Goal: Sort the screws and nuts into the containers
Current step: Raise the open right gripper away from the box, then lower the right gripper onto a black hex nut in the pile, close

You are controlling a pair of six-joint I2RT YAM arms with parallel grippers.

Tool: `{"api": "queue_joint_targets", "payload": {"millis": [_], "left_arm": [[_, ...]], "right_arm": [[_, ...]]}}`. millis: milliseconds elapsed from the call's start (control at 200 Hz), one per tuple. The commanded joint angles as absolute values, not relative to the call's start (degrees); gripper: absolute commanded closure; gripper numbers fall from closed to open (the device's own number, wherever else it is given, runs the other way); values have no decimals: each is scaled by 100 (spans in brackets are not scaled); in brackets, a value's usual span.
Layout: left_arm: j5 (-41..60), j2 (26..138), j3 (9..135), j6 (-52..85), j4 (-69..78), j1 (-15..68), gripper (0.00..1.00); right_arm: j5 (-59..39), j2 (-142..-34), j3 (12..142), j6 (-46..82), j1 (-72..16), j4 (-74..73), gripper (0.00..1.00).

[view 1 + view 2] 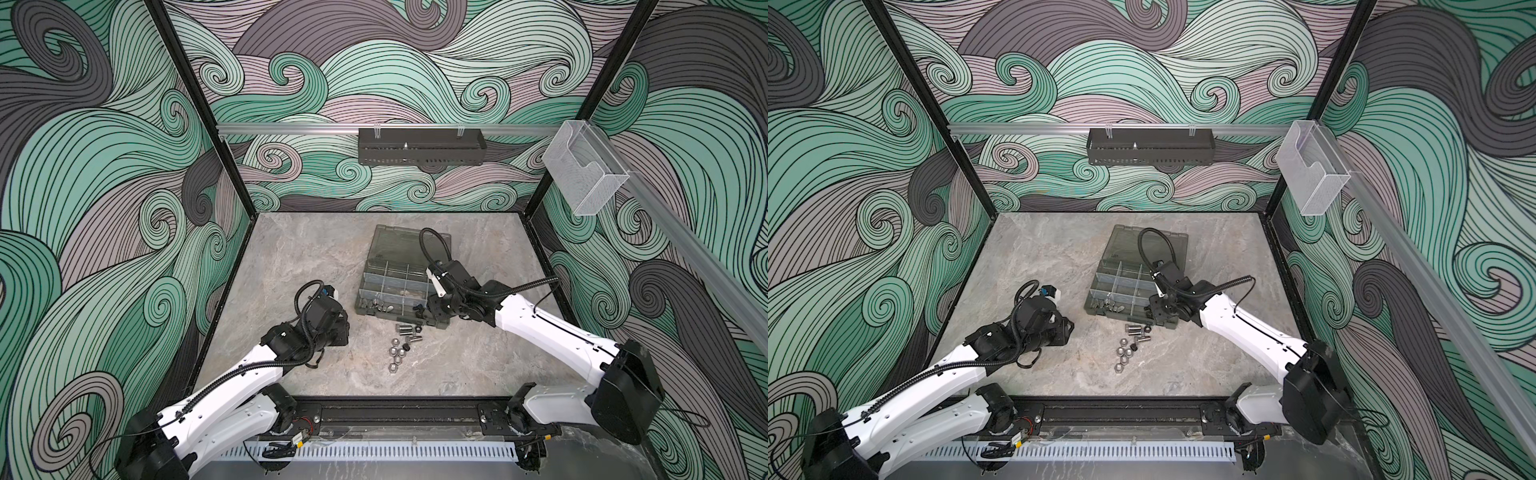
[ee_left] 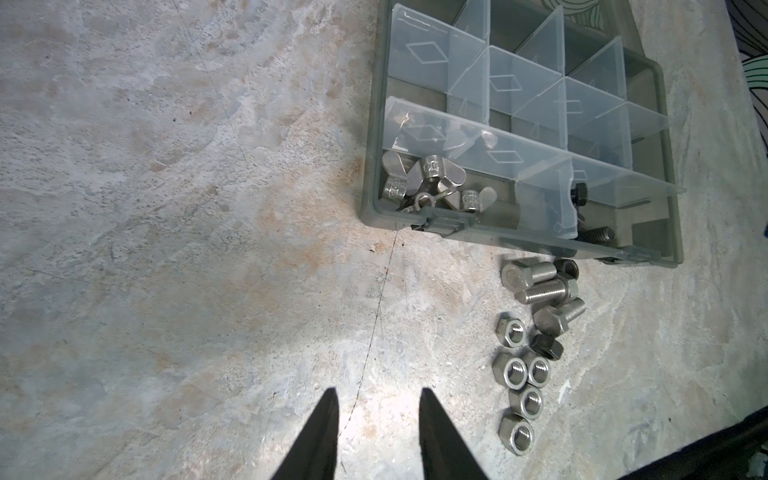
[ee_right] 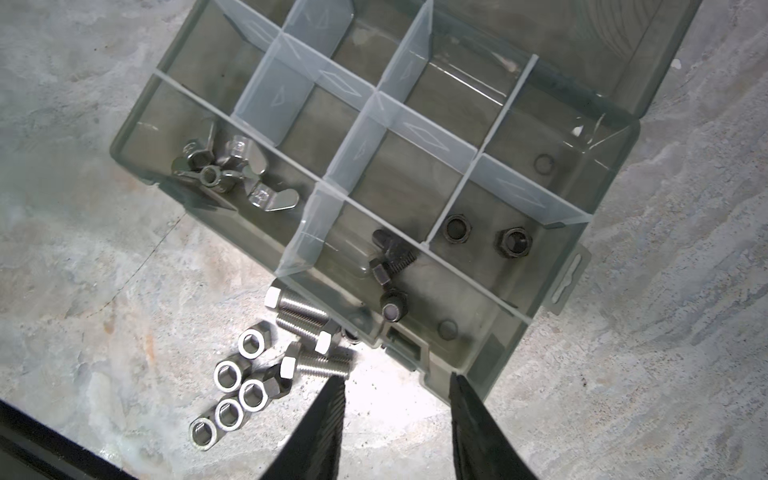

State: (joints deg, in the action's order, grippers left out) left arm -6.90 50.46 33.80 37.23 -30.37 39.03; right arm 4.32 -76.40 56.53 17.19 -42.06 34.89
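Just outside the front wall of the smoky organizer case (image 3: 432, 357), on the counter (image 3: 124, 270): three silver hex bolts (image 3: 305, 322) lying flat in a tight bunch, with five silver hex nuts (image 3: 232, 392) and two black nuts (image 2: 546, 347) clustered beside them. Sorted into the case, each kind in its own compartment: wing nuts (image 3: 224, 170), black bolts (image 3: 388, 270), black nuts (image 3: 484, 235).

Over the case's front edge, right jaws spread and empty, both tips well above the bolts. Over bare counter near the nuts, left jaws parted, holding nothing.

Likely step in hand: picking up a silver bolt. Centre across the shank rather than the head. Come down square. Close gently, so as not to roll it or nudge its neighbours. Carry it to an unused compartment, well clear of the thin dividers.
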Motion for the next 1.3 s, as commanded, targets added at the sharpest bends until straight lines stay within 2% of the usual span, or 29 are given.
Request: {"api": "queue_joint_targets", "payload": {"millis": [0, 570, 1296], "left_arm": [[-757, 5001, 3331, 3833, -3074, 3843, 64], [-747, 4948, 3248, 3875, -3076, 3841, 64], [-738, 4966, 3251, 3871, -3093, 3841, 63]], "right_arm": [[567, -7550, 5504, 2046, -4447, 3572, 58], [529, -8183, 5190, 2691, -5609, 3152, 62], [221, -8956, 5021, 2977, -5922, 2545, 70]]}}
